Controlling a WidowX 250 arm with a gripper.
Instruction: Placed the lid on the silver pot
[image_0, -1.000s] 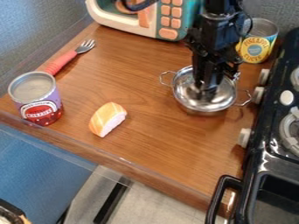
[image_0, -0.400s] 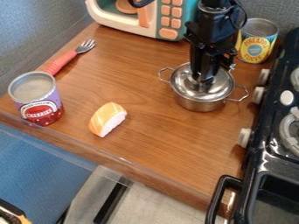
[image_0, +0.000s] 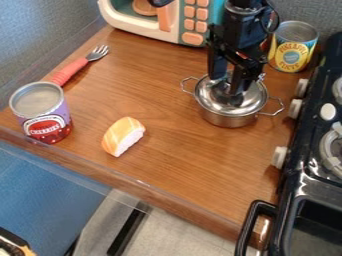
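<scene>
Silver lid (image_0: 208, 98) sits on the silver pot (image_0: 227, 120), near the stove side of the wooden counter (image_0: 180, 167); pot has a wire handle on each side. Seating looks level, though the arm covers part of the rim, so full contact is hard to confirm. Gripper (image_0: 226, 86) hangs down over the lid from the top edge, tilted a bit, fingers apart. Yellow-labelled can (image_0: 292, 49) (print on its front, a round patch in the middle) stands behind the pot, toward the right. Black stove (image_0: 304, 182) with pale knobs runs down the right side. Toy microwave (image_0: 194, 24), teal and cream with orange buttons, at the back. Orange-and-white sushi piece (image_0: 123, 136) left of the pot, nearer the front. Red-handled fork (image_0: 78, 65) farther back; purple-and-red can (image_0: 41, 112), white lettering on a red patch, upright at far left.
</scene>
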